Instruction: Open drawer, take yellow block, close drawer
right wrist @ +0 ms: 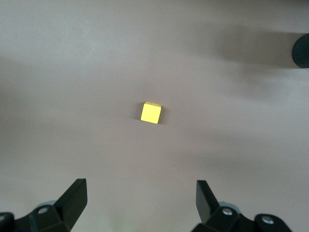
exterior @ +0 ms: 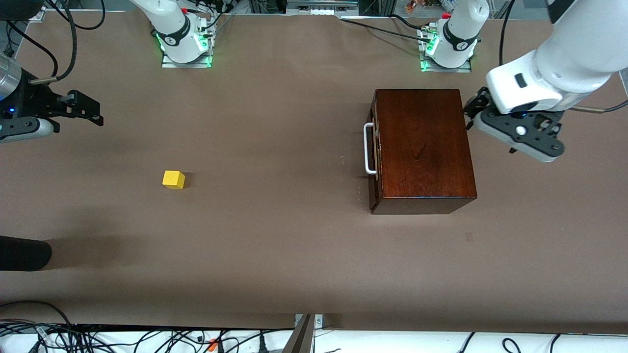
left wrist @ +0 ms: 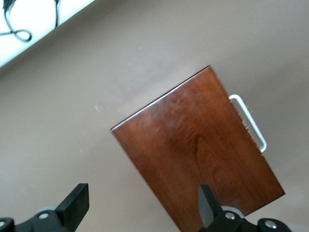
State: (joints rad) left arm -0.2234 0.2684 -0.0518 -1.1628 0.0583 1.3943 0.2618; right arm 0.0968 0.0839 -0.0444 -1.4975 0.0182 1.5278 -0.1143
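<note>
Front view shows the yellow block (exterior: pixel 173 179) out on the table (exterior: pixel 294 255), well apart from the box with its drawer (exterior: pixel 375 147) shut, while the left gripper (exterior: pixel 473 110) and right gripper (exterior: pixel 86 112) hover spread and empty, suggesting the job is finished.

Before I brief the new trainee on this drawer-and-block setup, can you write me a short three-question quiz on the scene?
1. True or false: the drawer is shut.
2. The yellow block lies: A) on the box, B) on the bare table toward the right arm's end, C) in the right hand.
3. Which hand hangs beside the wooden box, and are its fingers open?

Key:
1. True; the white handle sits close against the box.
2. B; the right hand is open and empty.
3. The left hand; open, holding nothing.
</note>
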